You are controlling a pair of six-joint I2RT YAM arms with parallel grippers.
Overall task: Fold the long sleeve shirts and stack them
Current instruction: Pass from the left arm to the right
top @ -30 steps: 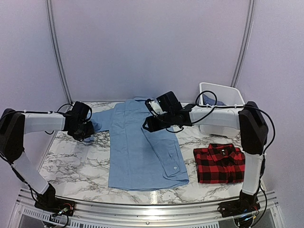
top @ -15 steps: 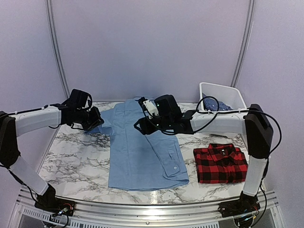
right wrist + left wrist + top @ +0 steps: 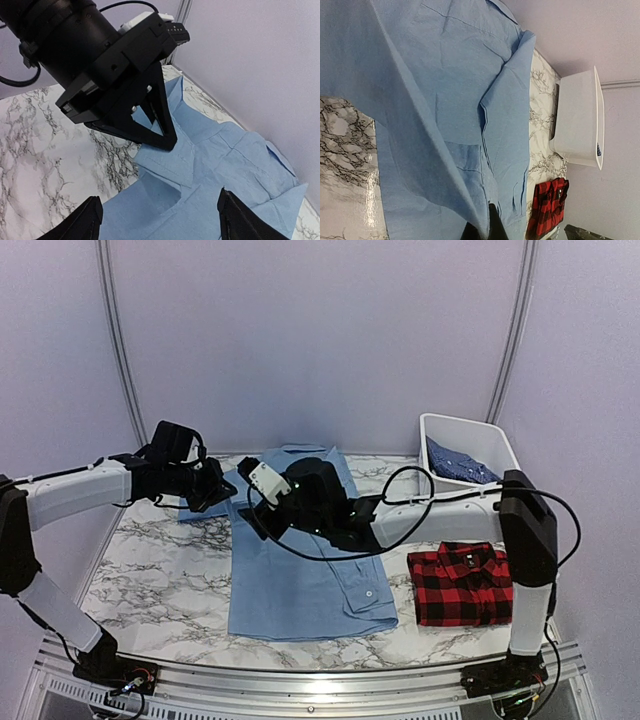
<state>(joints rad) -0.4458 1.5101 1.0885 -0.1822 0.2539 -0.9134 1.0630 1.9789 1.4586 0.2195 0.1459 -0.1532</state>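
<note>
Sleeve (image 3: 160, 162) of the blue shirt (image 3: 300, 585) sits pinched in the left fingers (image 3: 162, 120), raised off the bench (image 3: 150, 575), likely for folding inward; right fingers (image 3: 240, 222) hang wide apart, empty, above it.

Marbled bench (image 3: 160, 570): light blue shirt (image 3: 300, 585) at centre, folded plaid shirt (image 3: 465, 585) at four o'clock, white bin (image 3: 460, 421) at two o'clock.

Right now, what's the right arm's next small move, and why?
Probably lower the open right gripper onto the sleeve of the light blue shirt beside the left gripper and close: the left pinches that sleeve raised, the right hovers over it empty.
</note>
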